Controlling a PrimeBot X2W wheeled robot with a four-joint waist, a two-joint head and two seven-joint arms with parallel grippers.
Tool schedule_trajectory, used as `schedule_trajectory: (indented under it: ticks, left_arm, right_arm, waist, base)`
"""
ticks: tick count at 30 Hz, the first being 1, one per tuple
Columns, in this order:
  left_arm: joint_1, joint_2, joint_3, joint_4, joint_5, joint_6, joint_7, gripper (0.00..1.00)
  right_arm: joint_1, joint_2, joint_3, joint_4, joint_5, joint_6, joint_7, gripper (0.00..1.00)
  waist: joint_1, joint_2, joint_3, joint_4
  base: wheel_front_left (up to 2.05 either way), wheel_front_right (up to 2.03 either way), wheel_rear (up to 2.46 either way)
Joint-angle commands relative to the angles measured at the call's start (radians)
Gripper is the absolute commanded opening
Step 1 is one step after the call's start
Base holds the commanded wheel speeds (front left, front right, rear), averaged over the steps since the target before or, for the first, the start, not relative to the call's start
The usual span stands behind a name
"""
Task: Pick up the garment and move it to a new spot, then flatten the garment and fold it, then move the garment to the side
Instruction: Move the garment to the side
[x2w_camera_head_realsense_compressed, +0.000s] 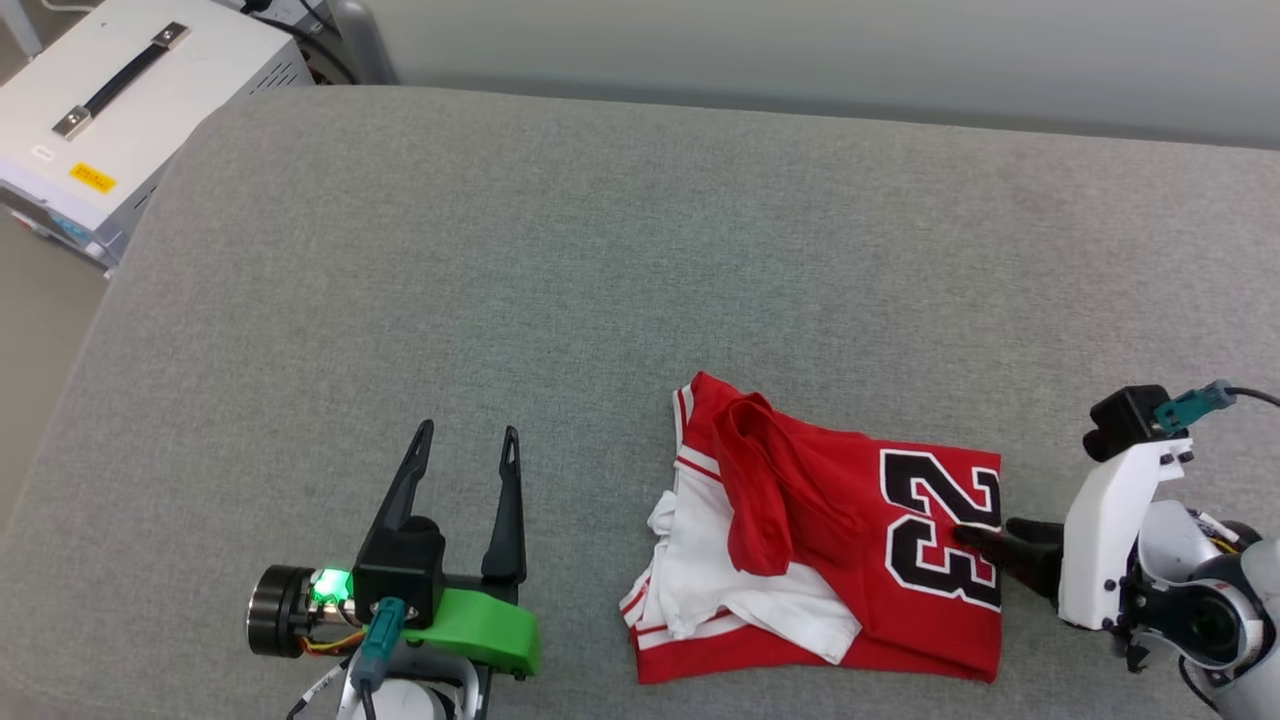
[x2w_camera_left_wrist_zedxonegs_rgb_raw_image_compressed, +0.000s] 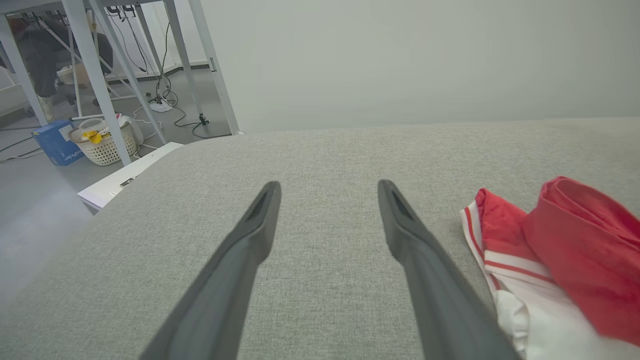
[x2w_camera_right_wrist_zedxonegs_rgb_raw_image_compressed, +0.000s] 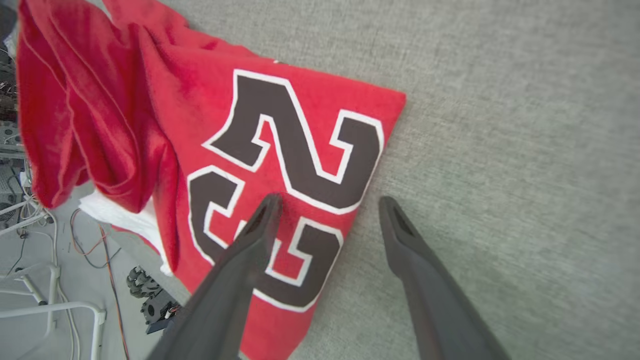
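The garment, a red jersey with white sleeves and a black "23", lies loosely bunched on the grey padded surface, front right. My right gripper reaches in from the right, open, straddling the garment's right edge. In the right wrist view one finger hangs over the "23" on the garment and the other over bare grey fabric, with the right gripper holding nothing. My left gripper stands open and empty to the garment's left. In the left wrist view the left gripper points over the surface, the garment at right.
A white equipment case with a black handle stands off the surface's far left corner. Beyond that corner are metal table legs, a wicker basket and a blue box on the floor. A pale wall backs the surface.
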Motion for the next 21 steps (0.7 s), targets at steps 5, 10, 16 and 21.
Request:
schedule_trajectory:
  ticks: [5, 10, 16, 21]
  left_arm:
    - [-0.035, -0.006, -0.017, 0.007, -0.003, -0.004, -0.006, 1.00]
    - [-0.048, -0.009, -0.027, 0.011, -0.006, 0.000, -0.006, 1.00]
    - [-0.050, -0.010, -0.030, 0.019, -0.009, 0.004, -0.006, 1.00]
    - [-0.036, -0.010, -0.030, 0.027, -0.007, 0.005, -0.006, 1.00]
  right_arm:
    - [0.000, 0.055, 0.027, 0.066, 0.024, -0.001, -0.026, 1.00]
    - [0.007, 0.085, 0.083, 0.104, 0.030, -0.001, -0.040, 1.00]
    - [-0.002, 0.073, 0.134, 0.098, 0.033, -0.001, -0.102, 0.00]
    - [-0.037, 0.034, 0.169, 0.043, 0.035, -0.001, -0.168, 0.00]
  waist:
    - [0.0000, 0.0062, 0.053, 0.051]
    - [0.0000, 0.0062, 0.068, 0.070]
    - [0.0000, 0.0062, 0.062, 0.075]
    - [0.0000, 0.0062, 0.031, 0.060]
  base:
    - [0.00, 0.00, 0.00]
    - [0.00, 0.00, 0.00]
    - [0.00, 0.00, 0.00]
    - [0.00, 0.00, 0.00]
